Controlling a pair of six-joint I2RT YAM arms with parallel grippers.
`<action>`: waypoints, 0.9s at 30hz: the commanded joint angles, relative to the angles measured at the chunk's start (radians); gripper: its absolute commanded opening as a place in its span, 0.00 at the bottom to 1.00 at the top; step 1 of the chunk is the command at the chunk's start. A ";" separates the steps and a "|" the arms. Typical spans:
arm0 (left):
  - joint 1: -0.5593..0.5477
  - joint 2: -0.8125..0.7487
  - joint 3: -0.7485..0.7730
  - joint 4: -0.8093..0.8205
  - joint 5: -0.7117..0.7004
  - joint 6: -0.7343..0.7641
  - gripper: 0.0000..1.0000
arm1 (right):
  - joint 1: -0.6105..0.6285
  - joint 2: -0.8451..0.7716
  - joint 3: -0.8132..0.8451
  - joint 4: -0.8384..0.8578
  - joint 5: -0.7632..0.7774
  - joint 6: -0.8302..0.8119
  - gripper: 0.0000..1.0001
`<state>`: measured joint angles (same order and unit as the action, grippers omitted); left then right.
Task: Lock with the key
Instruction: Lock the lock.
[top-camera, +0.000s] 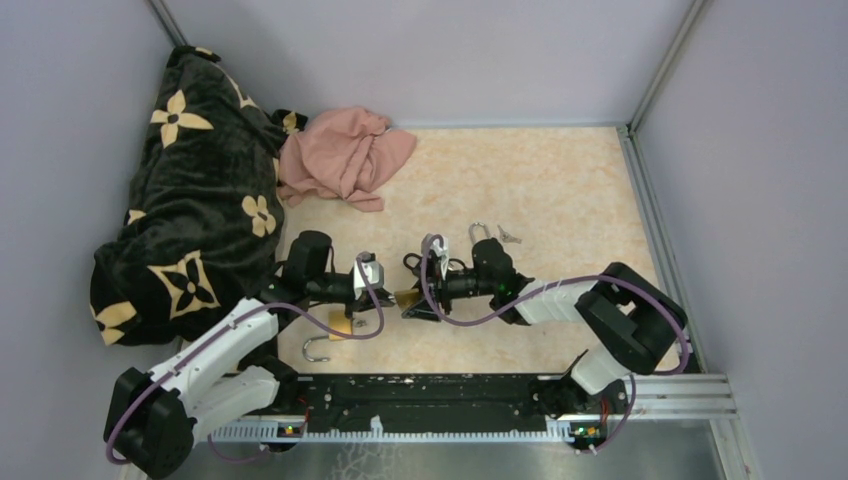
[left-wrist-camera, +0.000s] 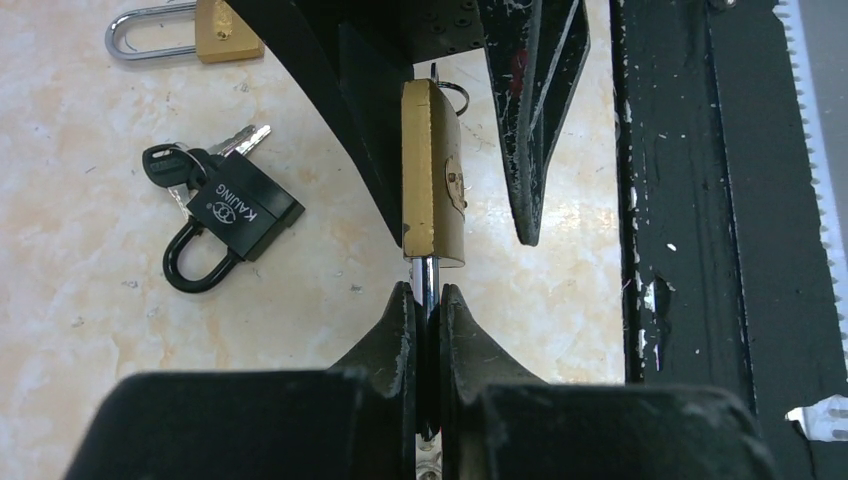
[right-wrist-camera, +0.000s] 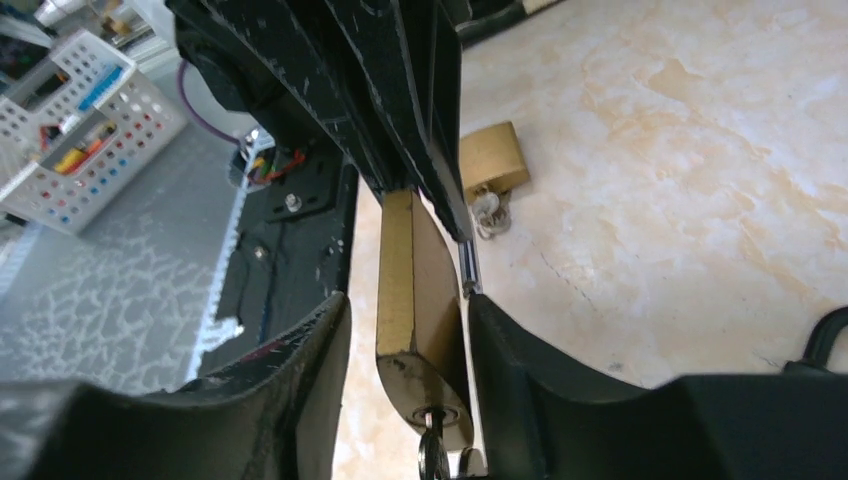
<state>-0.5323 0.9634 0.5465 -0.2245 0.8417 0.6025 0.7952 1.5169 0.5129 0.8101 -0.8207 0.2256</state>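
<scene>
A brass padlock (left-wrist-camera: 432, 170) hangs in the air between my two grippers; it also shows in the top view (top-camera: 406, 298). My left gripper (left-wrist-camera: 428, 292) is shut on its steel shackle (left-wrist-camera: 427, 272), and shows in the top view (top-camera: 387, 293). A key (right-wrist-camera: 432, 445) sits in the keyhole at the bottom of the padlock body (right-wrist-camera: 412, 290). My right gripper (right-wrist-camera: 405, 305) is open around the body: one finger (right-wrist-camera: 520, 370) touches it, the other finger (right-wrist-camera: 300, 370) stands apart. The right gripper shows in the top view (top-camera: 424, 300).
A black padlock with keys (left-wrist-camera: 232, 212) and a second brass padlock (left-wrist-camera: 205, 25) lie on the table beside the left gripper. A third padlock with keys (top-camera: 482, 233) lies farther back. A dark flowered blanket (top-camera: 185, 190) and a pink cloth (top-camera: 340, 155) fill the back left. The arms' black rail (top-camera: 440, 395) runs along the near edge.
</scene>
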 joint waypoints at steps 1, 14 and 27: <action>-0.002 -0.021 0.047 0.095 0.089 -0.031 0.00 | -0.005 0.013 0.052 0.118 -0.036 0.034 0.44; 0.000 -0.037 0.034 0.167 0.124 -0.205 0.07 | -0.048 -0.060 0.077 0.043 -0.020 0.061 0.00; 0.150 -0.129 -0.016 0.476 0.136 -0.678 0.74 | -0.160 -0.340 0.126 -0.004 -0.142 0.110 0.00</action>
<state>-0.4011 0.8642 0.5449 0.0639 0.9459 0.1238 0.6380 1.2797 0.5411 0.7353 -0.8867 0.3363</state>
